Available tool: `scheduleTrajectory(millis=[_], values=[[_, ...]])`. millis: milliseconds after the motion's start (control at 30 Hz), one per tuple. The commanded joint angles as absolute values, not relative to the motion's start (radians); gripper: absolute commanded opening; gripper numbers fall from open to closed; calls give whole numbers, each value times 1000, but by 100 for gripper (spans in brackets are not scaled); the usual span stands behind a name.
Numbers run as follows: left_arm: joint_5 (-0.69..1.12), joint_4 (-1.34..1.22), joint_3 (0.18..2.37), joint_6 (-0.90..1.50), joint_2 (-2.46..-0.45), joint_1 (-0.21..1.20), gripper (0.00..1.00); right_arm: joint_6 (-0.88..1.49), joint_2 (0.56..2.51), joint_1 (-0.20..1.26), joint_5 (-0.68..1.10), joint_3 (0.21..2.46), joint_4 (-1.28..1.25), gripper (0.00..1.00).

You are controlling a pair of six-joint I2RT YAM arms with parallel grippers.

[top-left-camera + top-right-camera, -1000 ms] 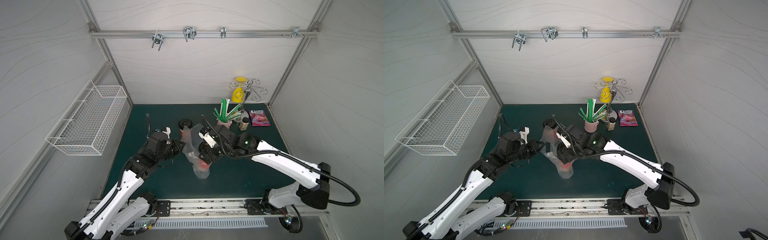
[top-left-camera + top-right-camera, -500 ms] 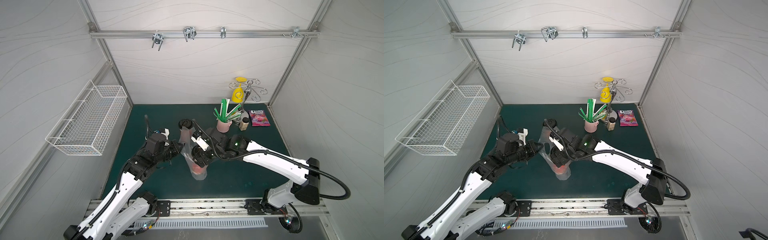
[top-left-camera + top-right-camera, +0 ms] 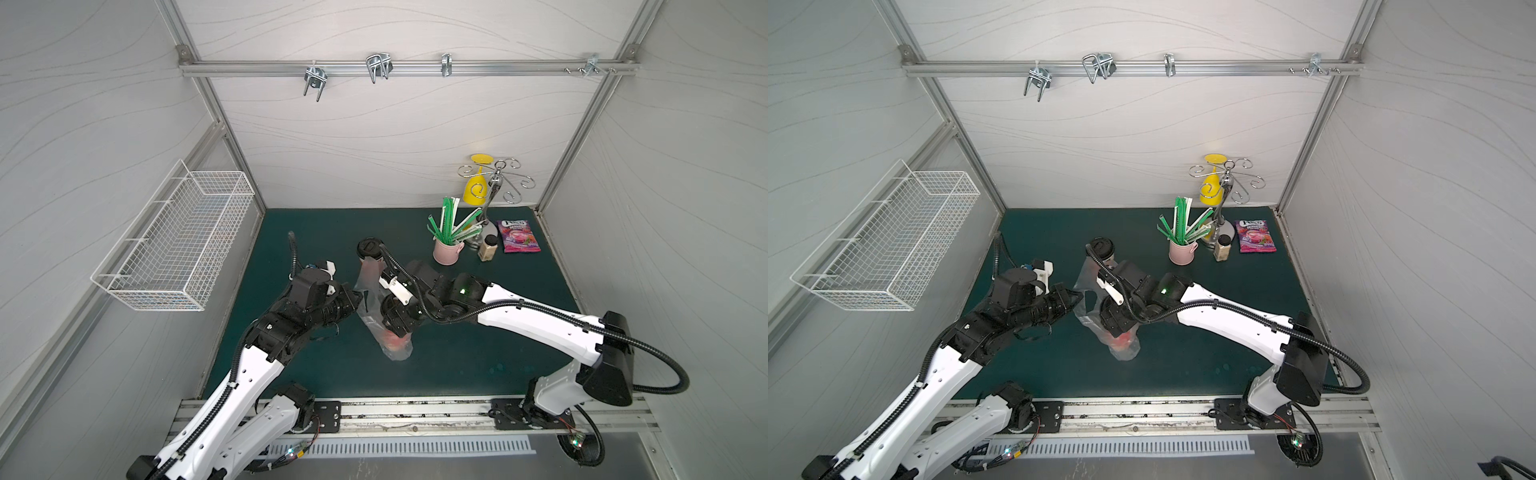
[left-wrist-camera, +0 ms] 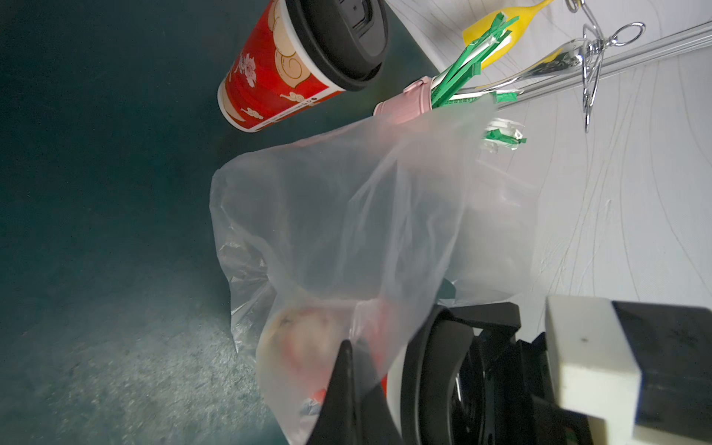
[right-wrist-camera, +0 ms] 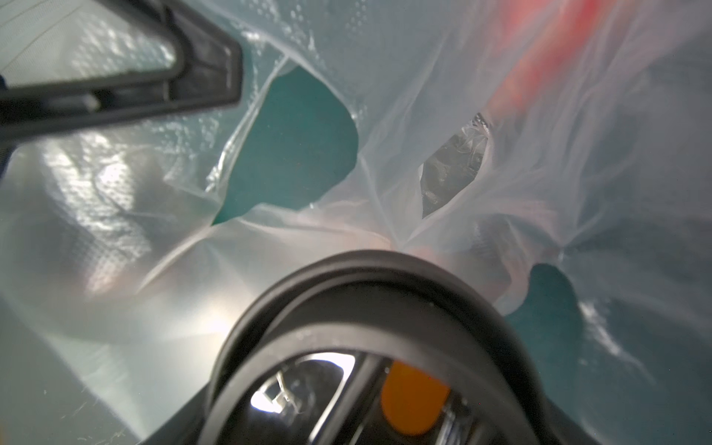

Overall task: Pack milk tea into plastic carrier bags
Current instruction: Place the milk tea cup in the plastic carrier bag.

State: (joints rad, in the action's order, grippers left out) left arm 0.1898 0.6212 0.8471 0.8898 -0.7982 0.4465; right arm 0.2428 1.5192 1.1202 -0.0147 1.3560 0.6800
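Observation:
One milk tea cup [image 3: 368, 249] [image 3: 1101, 248], red with a black lid, stands free on the green mat behind the bag and also shows in the left wrist view [image 4: 277, 73]. The clear plastic carrier bag [image 3: 392, 347] [image 3: 1122, 347] [image 4: 346, 212] stands mid-table. My left gripper [image 3: 354, 297] [image 3: 1076, 297] [image 4: 348, 385] is shut on the bag's upper edge. The other milk tea cup [image 4: 308, 346] sits inside the bag, its red wall dim through the film. My right gripper [image 3: 395, 320] [image 3: 1117, 321] is closed around that cup's top at the bag mouth. Its black lid [image 5: 366, 308] fills the right wrist view, and the bag's hand hole [image 5: 293, 146] lies beyond.
A pink mug of green straws [image 3: 448, 249], a small tan bottle [image 3: 487, 249], a metal hook stand [image 3: 492, 199] and a purple snack packet [image 3: 520, 237] stand at the back right. A wire basket [image 3: 178, 245] hangs on the left wall. The table's front rail [image 3: 415, 409] runs below.
My right gripper has moved left and down with the cup, deeper into the bag. The bag has shifted slightly left with it. The left gripper has barely moved.

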Motion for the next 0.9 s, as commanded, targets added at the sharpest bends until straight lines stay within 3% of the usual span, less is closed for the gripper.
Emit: scheduleTrajectory(millis=[0,267,867], values=[[165,640,894,865,-797,439,0,219,1473,1126,-43,1360,693,84],[161,652,900,862,-798,435,0,225,1511,1129,11,1317,637,84],[120,733,961,805,-792,433,0,181,1509,1131,-81,1295,653,85]])
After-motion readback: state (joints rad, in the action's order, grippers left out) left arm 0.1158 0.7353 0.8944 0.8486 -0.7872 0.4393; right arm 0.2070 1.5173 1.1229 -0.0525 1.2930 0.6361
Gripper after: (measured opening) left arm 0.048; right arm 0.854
